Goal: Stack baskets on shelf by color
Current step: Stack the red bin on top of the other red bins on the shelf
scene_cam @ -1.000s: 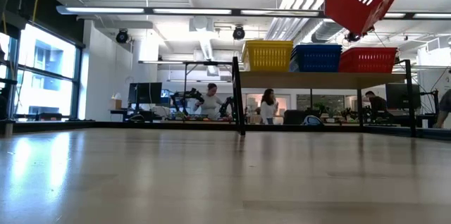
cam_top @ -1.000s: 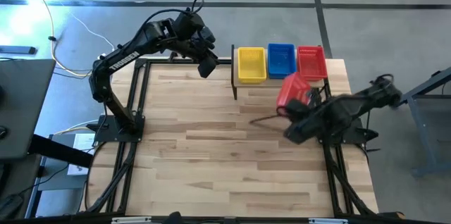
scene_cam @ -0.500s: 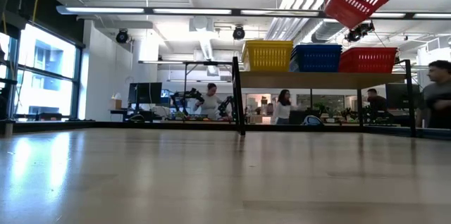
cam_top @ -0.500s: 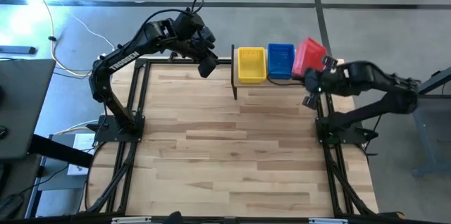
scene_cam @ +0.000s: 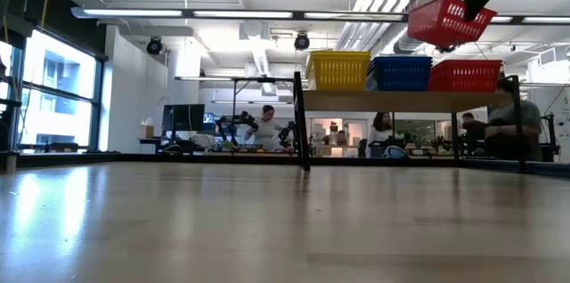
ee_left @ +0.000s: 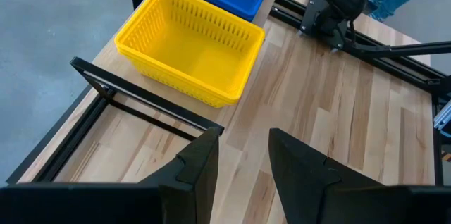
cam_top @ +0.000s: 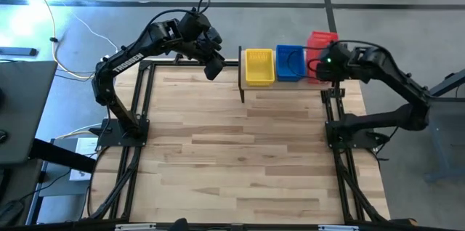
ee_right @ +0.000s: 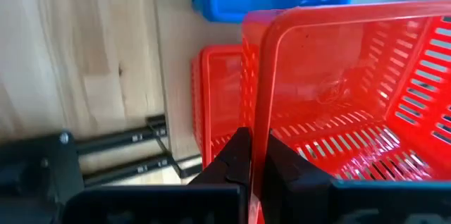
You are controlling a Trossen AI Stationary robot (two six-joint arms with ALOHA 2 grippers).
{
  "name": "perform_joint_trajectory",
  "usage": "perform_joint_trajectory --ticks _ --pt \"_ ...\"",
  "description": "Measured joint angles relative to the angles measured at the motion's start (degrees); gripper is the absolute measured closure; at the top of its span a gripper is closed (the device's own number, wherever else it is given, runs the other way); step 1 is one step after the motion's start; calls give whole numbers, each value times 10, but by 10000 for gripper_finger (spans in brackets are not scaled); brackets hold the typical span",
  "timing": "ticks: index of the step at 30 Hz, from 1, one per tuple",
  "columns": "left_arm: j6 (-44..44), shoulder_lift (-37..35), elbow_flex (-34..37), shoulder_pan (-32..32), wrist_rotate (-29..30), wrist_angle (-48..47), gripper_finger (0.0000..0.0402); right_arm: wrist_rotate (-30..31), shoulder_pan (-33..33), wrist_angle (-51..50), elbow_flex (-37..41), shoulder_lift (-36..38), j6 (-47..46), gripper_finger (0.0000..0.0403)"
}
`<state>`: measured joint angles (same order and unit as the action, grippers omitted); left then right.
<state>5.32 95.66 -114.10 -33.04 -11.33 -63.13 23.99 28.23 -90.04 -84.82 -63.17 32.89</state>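
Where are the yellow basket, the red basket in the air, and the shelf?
yellow basket (ee_left: 189, 53): left wrist view, on its floor.
held red basket (scene_cam: 443, 21): low view, on its slotted side wall.
shelf (scene_cam: 356, 101): low view, on the plank's front edge.

1. The bench is a pale butcher-block top of jointed wooden strips, with black framing along its left and right edges.
2. The shelf, a light wooden plank on thin black legs, stands at the bench's far edge, toward the right.
3. On the shelf rest, side by side from left to right, a yellow basket, a blue basket and a red basket.
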Motion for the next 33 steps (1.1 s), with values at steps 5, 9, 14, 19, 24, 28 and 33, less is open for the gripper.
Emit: perform_joint_trajectory --ticks 5,9,14,19,24,28,33 --pt "4 0 0 0 0 0 285 -35 67 0 0 -22 92 403" --pt "5 0 0 0 0 0 285 -36 111 0 0 -47 125 403" --pt "4 0 0 0 0 0 285 -58 151 0 0 -76 137 403" --pt "4 0 0 0 0 0 285 -53 161 0 0 -93 136 403" --pt "4 0 0 0 0 0 285 -56 161 1 0 -91 89 403" --pt "4 0 0 0 0 0 285 -61 158 0 0 -80 82 403" --pt "4 0 0 0 0 0 285 -54 144 0 0 -63 81 403"
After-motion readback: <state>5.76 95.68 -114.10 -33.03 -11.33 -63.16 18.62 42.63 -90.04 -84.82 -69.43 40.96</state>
